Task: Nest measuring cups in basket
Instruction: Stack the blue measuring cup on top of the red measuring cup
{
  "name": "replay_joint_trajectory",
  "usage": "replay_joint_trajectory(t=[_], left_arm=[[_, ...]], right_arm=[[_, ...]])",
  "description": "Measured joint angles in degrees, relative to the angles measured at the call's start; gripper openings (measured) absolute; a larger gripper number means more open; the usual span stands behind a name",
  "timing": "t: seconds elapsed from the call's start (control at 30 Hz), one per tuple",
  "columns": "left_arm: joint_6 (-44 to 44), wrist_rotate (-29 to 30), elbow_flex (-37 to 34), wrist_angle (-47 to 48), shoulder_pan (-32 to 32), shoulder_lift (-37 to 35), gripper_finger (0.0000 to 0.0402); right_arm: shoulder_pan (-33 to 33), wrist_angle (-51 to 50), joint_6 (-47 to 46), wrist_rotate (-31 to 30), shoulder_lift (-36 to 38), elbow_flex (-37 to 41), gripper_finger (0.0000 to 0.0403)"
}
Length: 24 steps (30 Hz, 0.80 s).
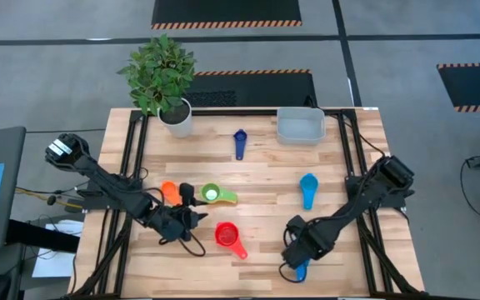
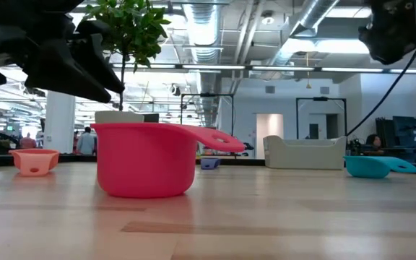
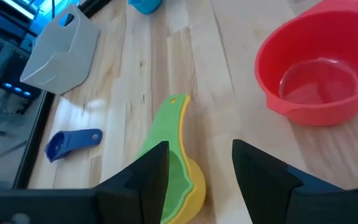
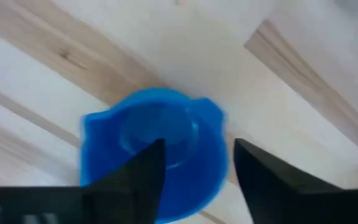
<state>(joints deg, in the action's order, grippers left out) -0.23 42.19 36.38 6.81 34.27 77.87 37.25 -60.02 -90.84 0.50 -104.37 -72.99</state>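
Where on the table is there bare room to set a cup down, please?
Bare wood lies between the dark blue cup and the light blue cup, and between the white plant pot and the orange cup. It is crowded around the green cup and red cup.

Two dark, near-black jointed arms, one at the left side of the table and one at the right, each built of slim straight links between bulkier rounded joint housings; the left arm's outermost housing carries a small white marking. Thin black cables trail along the left arm and loop loosely beside the left gripper [image 1: 197, 218], and a black cable hangs from the dark rounded housing seen at the upper right of the low view. Each gripper, the right gripper [image 4: 194, 165] included, ends in two flat, matte black fingers [image 3: 146, 177] with angular, tapered tips.
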Motion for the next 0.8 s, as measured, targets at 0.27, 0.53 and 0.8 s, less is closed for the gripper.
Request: replay_joint_trajectory(t=[0.27, 0.53, 0.8], left_arm=[[1.6, 0.3, 0.0, -0.1, 2.1, 0.0, 0.0169], [-0.7, 0.3, 0.0, -0.5, 3.5, 0.0, 0.0169], [-1.6, 0.3, 0.0, -2.8, 3.6, 0.0, 0.0169]], right_arm=[[-1.5, -2.8, 2.6, 2.8, -0.9, 0.0, 0.0032], [-5.0, -3.0, 15.2, -0.5, -0.5, -3.8, 0.0020], [-12.6, -5.9, 32.9, -11.2, -0.9, -18.7, 0.0005]])
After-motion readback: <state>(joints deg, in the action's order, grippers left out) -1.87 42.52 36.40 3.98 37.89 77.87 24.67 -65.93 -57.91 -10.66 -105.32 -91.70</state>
